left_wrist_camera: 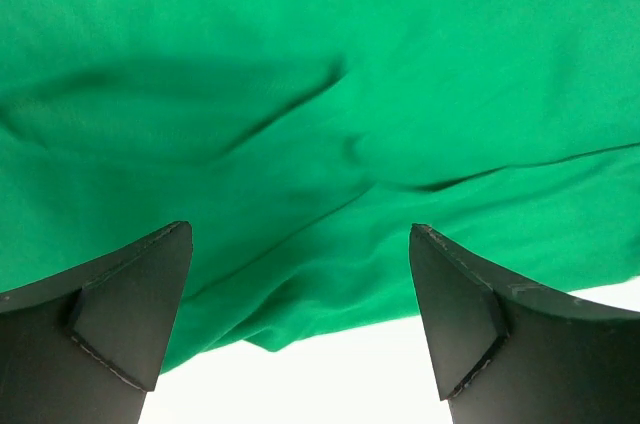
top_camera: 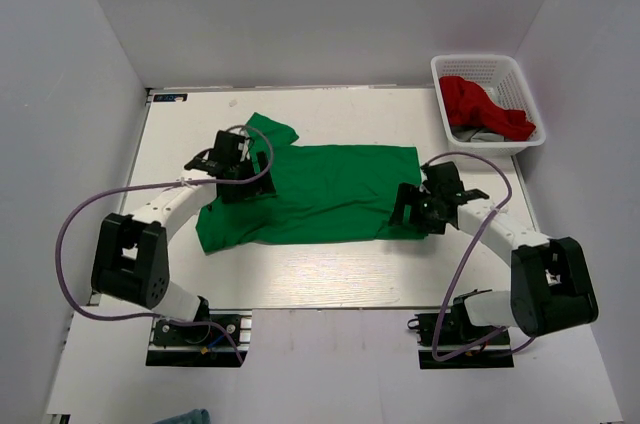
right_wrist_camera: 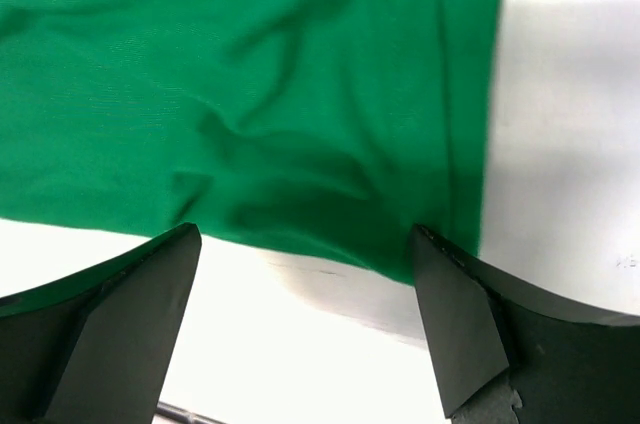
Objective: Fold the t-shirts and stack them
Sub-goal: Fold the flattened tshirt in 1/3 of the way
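Observation:
The bright green t-shirt [top_camera: 330, 194] lies spread on the table, its sleeves to the left. My left gripper [top_camera: 240, 184] is open over the shirt's left part, near the sleeves; green cloth [left_wrist_camera: 320, 124] fills its wrist view, with a hem edge between the fingers. My right gripper [top_camera: 410, 212] is open over the shirt's right near corner; the green cloth [right_wrist_camera: 250, 94] and its right edge show in its wrist view. The red t-shirt [top_camera: 480, 106] lies crumpled in a white basket [top_camera: 525, 84] at the back right.
The white table [top_camera: 330, 274] ends at a near edge just in front of the arm bases. White walls [top_camera: 60, 94] stand close on the left, right and back. A grey cloth [top_camera: 470, 132] lies under the red shirt in the basket.

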Controlling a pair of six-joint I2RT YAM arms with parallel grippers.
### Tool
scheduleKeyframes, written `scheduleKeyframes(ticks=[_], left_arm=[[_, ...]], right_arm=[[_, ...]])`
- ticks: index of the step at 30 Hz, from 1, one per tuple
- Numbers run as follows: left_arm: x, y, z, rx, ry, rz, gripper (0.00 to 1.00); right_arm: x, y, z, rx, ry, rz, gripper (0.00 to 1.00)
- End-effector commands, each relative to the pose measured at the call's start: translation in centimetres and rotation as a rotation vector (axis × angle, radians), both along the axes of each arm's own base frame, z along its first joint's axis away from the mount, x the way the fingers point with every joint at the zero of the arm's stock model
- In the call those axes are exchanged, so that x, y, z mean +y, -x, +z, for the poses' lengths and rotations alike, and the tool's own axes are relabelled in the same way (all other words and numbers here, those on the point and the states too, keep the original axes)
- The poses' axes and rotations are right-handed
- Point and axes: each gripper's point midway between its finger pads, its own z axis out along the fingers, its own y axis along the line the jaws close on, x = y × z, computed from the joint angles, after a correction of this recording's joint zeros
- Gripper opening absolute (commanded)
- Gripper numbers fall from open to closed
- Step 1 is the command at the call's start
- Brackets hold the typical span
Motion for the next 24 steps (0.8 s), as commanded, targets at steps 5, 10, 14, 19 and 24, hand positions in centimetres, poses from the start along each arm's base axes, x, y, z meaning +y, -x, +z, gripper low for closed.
scheduleKeyframes(ticks=[5, 10, 14, 19, 24], left_arm=[[-0.3, -1.2, -1.5, 0.023, 0.035, 0.047, 0.99], [0.0, -1.4, -3.6, 0.065, -0.015, 0.061, 0.99], [1.5, -3.1, -4.0, 0.044, -0.074, 0.119, 0.99], [1.2, -6.1, -3.1, -0.004, -0.088, 0.125, 0.99], [1.6, -9.9, -1.9, -0.080, -0.141, 0.145, 0.99]], right_arm=[[-2.0, 3.4, -3.3, 0.101, 0.058, -0.096, 0.90], [-2.5, 3.6, -3.3, 0.097, 0.077, -0.123, 0.90], [-2.9, 3.4, -2.8, 0.078, 0.097, -0.131, 0.90], [-2.9, 3.3, -2.2, 0.069, 0.092, -0.134, 0.90], [-3.6, 3.5, -1.9, 0.052, 0.122, -0.155, 0.90]])
